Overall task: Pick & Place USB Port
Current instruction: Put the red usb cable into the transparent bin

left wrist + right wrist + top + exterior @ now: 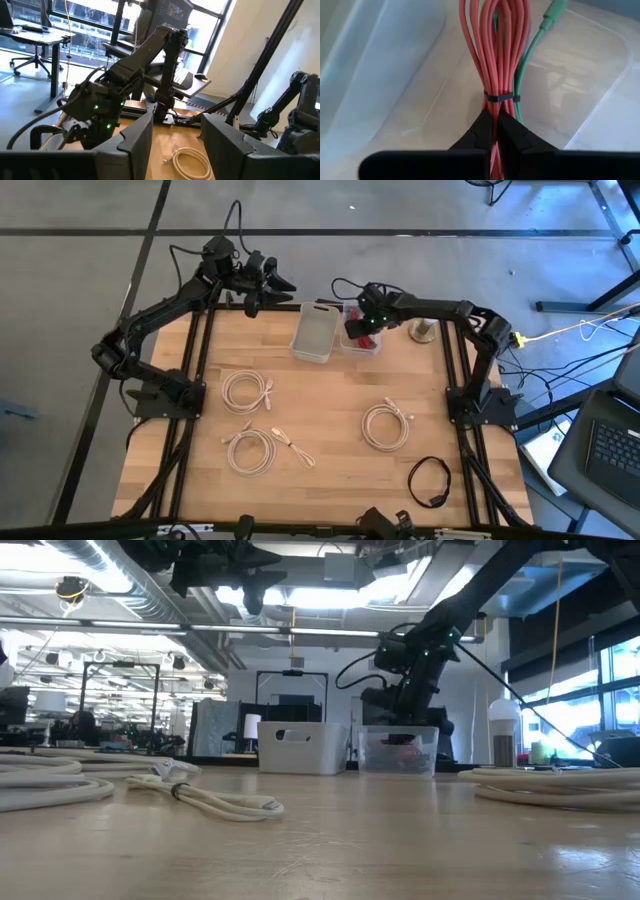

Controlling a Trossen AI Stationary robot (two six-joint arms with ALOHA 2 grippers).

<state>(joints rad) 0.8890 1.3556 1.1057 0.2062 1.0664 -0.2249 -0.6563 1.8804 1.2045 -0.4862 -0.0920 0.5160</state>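
A bundle of red cable [492, 55], bound by a black tie [500, 97], lies in a clear plastic bin [585, 70] with a green cable [540, 35] beside it. The bin [366, 346] stands at the table's far edge, next to a white bin [313, 332]. My right gripper [496, 119] reaches down into the clear bin [398, 753] and is shut on the red bundle. My left gripper [175, 145] is open, raised above the far edge [270, 285], and touches nothing. My right gripper pinches the red cable bundle between its two fingers just behind the black tie [496, 107], several strands together. The fingers lie along the bundle, coming from above into the bin. The strands run forward from the fingertips over the bin's floor; whether they are lifted I cannot tell.
Three white cable coils [247, 391] [250, 450] [385, 425], a small loose white cable [292, 446] and a black cable loop [430, 480] lie on the wooden table. A small cylinder [422, 330] stands right of the clear bin. Bare wood lies in the table's middle.
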